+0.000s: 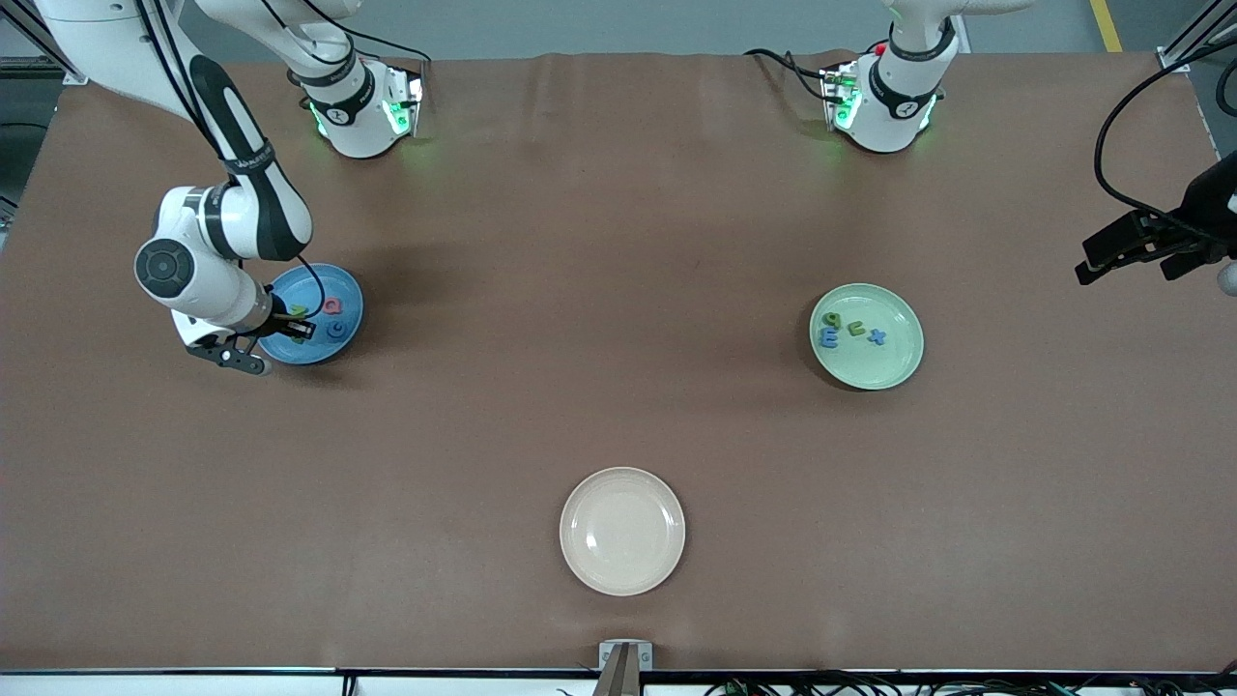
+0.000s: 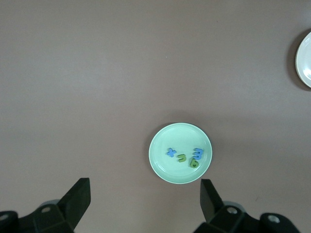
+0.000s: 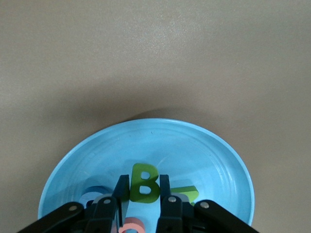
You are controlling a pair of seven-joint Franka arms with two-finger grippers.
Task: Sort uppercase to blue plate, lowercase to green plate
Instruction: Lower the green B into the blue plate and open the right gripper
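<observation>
Letters in the blue plate [image 1: 340,288] are half hidden in the front view by the right gripper [image 1: 300,327], whereas the right wrist view shows a green B [image 3: 144,183] standing upright between that gripper's two fingertips [image 3: 121,187], which are set narrowly against its sides. Whether the B is lifted or resting on the plate floor cannot be told. Another green letter [image 3: 187,192], a blue one [image 3: 92,194] and a pinkish one [image 3: 131,226] are seen low in that view, partly covered by the fingers. In the front view a pinkish Q [image 1: 332,305] and a blue G [image 1: 336,330] are made out in the plate.

The right arm is bent down over the blue plate at its own end of the table, its wrist tilted toward the plate. The left gripper [image 1: 1133,253] is held high at the left arm's end of the table, waiting, with its fingers [image 2: 77,199] spread wide, as the left wrist view shows.

The green plate [image 1: 894,362] lies toward the left arm's end and holds four letters in a close row: a blue x [image 1: 877,336], a green u [image 1: 855,329], a blue E [image 1: 828,336] and a green a [image 1: 831,318]. A white plate [image 1: 622,575] is set nearest the front camera, between the two others.
</observation>
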